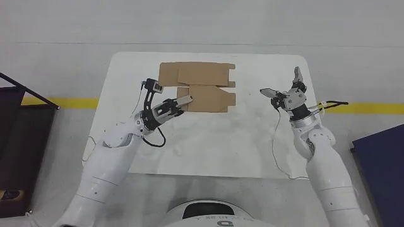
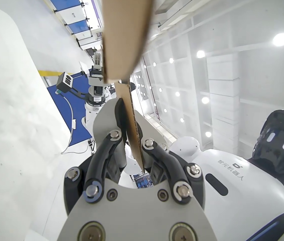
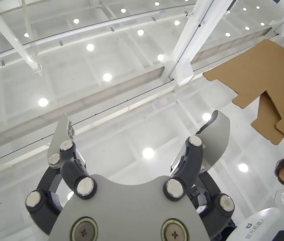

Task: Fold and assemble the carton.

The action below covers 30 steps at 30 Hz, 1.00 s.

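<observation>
One table point(image 1: 126, 75) is counted, and the brown cardboard is seen as two flat panels, a far panel point(image 1: 197, 74) and a near panel point(image 1: 211, 99); whether one carton or two is made up by them cannot be told. Two grippers are counted, the left gripper point(image 1: 187, 99) and the right gripper point(image 1: 280, 81). One yellow floor line point(image 1: 63, 103) is counted.

The carton point(image 2: 123, 26) is cut off at the left wrist view's edge; its gripped rim is partly hidden between the jaws of the left gripper point(image 2: 129, 116).
</observation>
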### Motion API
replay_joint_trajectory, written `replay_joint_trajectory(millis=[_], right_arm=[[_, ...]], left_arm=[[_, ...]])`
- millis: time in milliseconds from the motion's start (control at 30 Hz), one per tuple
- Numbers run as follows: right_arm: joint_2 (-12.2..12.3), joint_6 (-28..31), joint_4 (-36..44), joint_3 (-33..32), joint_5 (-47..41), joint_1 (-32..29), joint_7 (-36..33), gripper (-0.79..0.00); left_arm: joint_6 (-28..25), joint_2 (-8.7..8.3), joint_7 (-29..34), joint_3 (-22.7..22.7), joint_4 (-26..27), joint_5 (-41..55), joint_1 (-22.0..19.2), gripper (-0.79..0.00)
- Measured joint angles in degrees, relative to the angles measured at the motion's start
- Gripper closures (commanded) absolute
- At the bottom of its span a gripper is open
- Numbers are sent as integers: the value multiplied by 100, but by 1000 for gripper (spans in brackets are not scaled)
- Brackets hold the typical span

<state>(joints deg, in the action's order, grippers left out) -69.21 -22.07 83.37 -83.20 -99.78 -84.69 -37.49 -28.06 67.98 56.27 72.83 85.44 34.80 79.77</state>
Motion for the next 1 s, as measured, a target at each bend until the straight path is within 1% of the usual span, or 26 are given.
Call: replay_joint_trajectory(millis=[267,300,367,400,500,600,633,700,833,900,933,1000], right_arm=[[6,45,44,-3,45,13,12,-785],[26,191,161,-9,226,39,-24,-785],[69,523,301,-3,858,53,-358,-785],[101,788,338,22,1507,65,-693,-785],[149,1237,292,155,3041,144,-1576,-785],[183,1617,160,240,4058,295,-2201,-785],[190,1762,114,266,4316,342,-2301,-785],[197,2052,14,332,4752,455,-2463,-785],[209,2234,-44,428,4949,638,-3085,-779],[210,2293,-7,496,5048,705,-3262,-742],[206,2310,11,536,5077,732,-3276,-705],[192,2335,21,635,5118,811,-3251,-656]], left_arm=[[83,-12,82,-69,54,-120,-10,0],[110,-16,114,-67,67,-106,-6,0],[180,-26,210,-65,79,-74,2,0],[237,-33,295,-65,88,-36,10,0],[418,-49,528,-72,126,147,40,0],[609,-68,745,-71,160,264,53,0],[654,-73,803,-72,170,279,55,0],[747,-84,915,-80,198,308,60,0],[930,-101,1063,-91,253,395,83,0],[1008,-109,1127,-98,260,438,104,0],[1039,-113,1162,-106,262,441,113,0],[1089,-120,1231,-129,266,445,126,0]])
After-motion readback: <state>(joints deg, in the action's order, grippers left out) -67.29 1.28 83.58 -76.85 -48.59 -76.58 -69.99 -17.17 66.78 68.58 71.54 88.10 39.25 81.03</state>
